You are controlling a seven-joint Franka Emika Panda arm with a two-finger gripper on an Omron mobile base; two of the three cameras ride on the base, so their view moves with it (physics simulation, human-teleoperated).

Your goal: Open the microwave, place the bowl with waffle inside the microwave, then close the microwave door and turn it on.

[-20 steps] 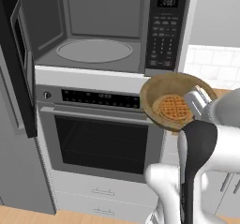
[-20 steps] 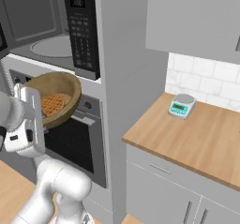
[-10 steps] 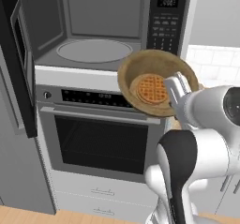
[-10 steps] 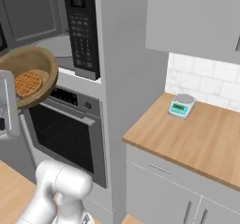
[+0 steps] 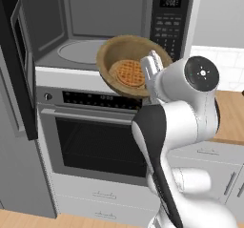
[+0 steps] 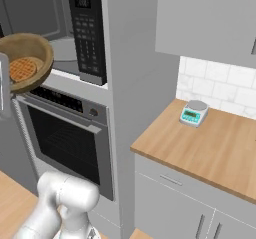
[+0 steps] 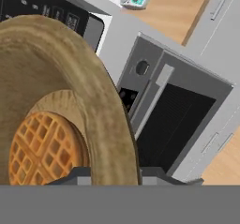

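The gripper [image 5: 151, 74] is closed on the right rim of the bowl with waffle [image 5: 129, 65], with the jaws standing partly open around the thickness of the wooden wall. In the hand view the rim passes between the two finger tips at the bottom edge. The bowl is held in the air, in front of the microwave [image 5: 105, 29] opening and level with its lower edge, above the steel oven [image 5: 93, 136]. It is tilted, with its mouth turned toward the near side.

**Key relation.** The cavity lies beyond and to the left of the bowl. The turntable [image 5: 81, 52] sits on the cavity floor, far-left of the bowl. The microwave door [image 5: 19, 69] stands swung out at the left, clear of the opening. The coming move therefore appears to be a travel away from the base and leftward, with the bowl levelled before it is set down.

**Containers.**
- Bowl: one round golden waffle [image 5: 127, 73], lying against the bowl floor. Risk, as a judgement: at this tilt the waffle could slide.
- Cavity: holds the turntable alone.

**Other items.** A teal and white scale [image 6: 194, 112] stands on the wooden counter [image 6: 210, 148], well to the right.
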